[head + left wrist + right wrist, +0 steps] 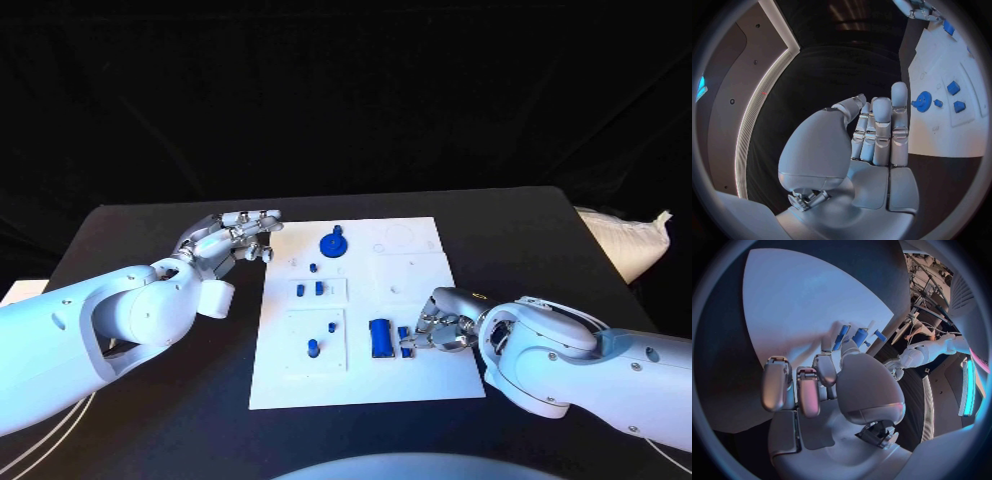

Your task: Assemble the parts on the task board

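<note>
A: Left side first. The left hand (231,240) is held over the bare worktop (144,225) just off the task board's (418,385) left edge, near its far corner. Its fingers (882,127) are stretched out side by side, slightly apart, and nothing is held in them. The blue gear (333,243) is seated near the board's far edge, just beside those fingertips but apart from them.

B: Noted. Mid-board?

A: Small blue pegs (310,290) are seen in the recess by the left edge, and two more blue pegs (313,348) nearer the front edge. None is touched.

B: And the right?

A: The right hand (450,328) is held above the board near its right edge. A long blue block (381,337) lies just left of it. A small blue piece (405,342) sits at the fingertips; the right fingers (824,369) are curled toward it, but whether it is actually pinched cannot be told from either view.

B: Risks from here?

A: Judged, not seen: if the small piece is only nudged, it may be pushed against the long block and both shifted out of line. A shallow pinch may let the piece twist or drop when lifted. The board is unclamped as far as can be seen, so it could be dragged by sideways pressure. The left hand, idle beside the gear, could knock it if swung inward.
</note>
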You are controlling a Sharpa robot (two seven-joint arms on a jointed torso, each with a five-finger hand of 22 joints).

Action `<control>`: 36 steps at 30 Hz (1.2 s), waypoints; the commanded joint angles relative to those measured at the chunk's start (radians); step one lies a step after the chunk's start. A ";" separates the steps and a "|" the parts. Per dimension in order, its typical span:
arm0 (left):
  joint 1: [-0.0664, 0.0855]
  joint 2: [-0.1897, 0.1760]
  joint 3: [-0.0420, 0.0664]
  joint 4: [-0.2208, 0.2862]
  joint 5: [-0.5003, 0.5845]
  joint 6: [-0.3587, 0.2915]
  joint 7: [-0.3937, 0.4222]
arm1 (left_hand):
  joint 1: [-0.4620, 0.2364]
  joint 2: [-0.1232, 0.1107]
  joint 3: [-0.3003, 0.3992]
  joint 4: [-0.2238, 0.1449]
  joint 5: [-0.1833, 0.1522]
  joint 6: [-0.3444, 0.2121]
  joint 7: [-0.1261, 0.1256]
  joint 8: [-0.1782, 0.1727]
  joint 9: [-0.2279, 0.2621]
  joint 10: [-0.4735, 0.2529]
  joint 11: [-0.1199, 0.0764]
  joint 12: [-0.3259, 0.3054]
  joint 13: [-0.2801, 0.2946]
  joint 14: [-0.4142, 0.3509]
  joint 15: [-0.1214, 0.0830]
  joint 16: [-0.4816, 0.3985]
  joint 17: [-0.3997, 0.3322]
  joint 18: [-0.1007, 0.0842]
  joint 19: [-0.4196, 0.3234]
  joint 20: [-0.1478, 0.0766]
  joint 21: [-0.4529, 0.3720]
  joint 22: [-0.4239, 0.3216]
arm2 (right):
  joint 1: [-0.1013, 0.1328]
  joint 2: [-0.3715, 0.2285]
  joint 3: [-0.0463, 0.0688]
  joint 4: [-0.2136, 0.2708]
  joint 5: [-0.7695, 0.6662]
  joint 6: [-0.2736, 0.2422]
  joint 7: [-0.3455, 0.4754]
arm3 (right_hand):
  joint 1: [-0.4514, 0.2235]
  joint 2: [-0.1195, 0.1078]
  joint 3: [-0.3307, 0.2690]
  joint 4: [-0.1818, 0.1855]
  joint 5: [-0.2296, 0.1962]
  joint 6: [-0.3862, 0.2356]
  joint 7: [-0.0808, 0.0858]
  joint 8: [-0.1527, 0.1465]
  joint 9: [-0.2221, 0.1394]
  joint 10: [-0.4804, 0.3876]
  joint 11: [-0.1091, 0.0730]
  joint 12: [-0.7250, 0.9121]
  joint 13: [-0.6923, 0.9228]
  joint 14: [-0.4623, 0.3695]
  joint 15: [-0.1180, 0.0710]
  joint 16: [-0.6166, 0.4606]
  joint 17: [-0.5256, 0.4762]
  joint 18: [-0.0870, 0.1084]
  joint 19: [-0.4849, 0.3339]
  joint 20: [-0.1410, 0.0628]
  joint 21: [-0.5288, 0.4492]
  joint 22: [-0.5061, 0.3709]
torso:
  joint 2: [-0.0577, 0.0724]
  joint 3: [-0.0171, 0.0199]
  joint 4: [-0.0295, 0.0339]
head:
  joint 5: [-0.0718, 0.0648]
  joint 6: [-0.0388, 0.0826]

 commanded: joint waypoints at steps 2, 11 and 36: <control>-0.001 0.003 0.001 -0.001 -0.003 0.011 0.007 | 0.003 -0.001 -0.005 -0.001 0.003 -0.004 0.000 0.003 -0.002 -0.009 0.000 0.004 -0.001 -0.004 0.000 -0.004 -0.001 0.012 0.004 0.002 -0.004 -0.002 | -0.001 -0.007 0.002 -0.003 0.038 -0.038 0.039 | -0.030 -0.009 -0.019 0.019 -0.006 -0.002 0.002 0.006 0.004 0.005 -0.003 0.007 0.015 0.092 0.000 0.002 0.203 -0.016 0.001 -0.001 -0.003 0.001 | 0.000 0.0004 0.0002 | -0.001 0.005; -0.002 0.008 0.001 -0.008 0.009 0.013 0.011 | 0.002 0.000 -0.006 -0.001 0.003 -0.005 0.000 0.004 -0.002 -0.010 0.000 0.005 -0.001 -0.007 0.000 -0.007 -0.008 0.012 0.004 0.002 -0.004 -0.002 | 0.052 -0.018 0.008 -0.039 0.310 -0.125 0.241 | 0.002 -0.007 -0.046 0.002 0.008 -0.047 0.018 -0.017 0.004 -0.013 0.011 -0.026 0.001 0.090 0.010 -0.004 0.193 -0.011 -0.015 0.006 -0.022 -0.022 | -0.004 -0.0045 0.0025 | -0.008 0.013; -0.012 0.043 0.000 -0.059 0.037 -0.062 0.050 | -0.001 0.002 -0.024 0.000 0.001 -0.008 0.005 0.015 -0.002 -0.022 0.007 0.024 -0.005 -0.142 0.011 -0.105 -0.112 0.009 -0.080 0.012 -0.068 -0.028 | 0.096 0.110 0.008 -0.241 0.875 -0.267 0.742 | 0.227 0.067 -0.005 -0.088 0.049 -0.190 0.086 -0.086 -0.057 -0.323 0.070 -0.753 -0.473 -0.192 0.059 -0.681 -0.629 0.096 -0.399 0.049 -0.555 -0.589 | -0.052 -0.0184 0.0119 | -0.016 0.064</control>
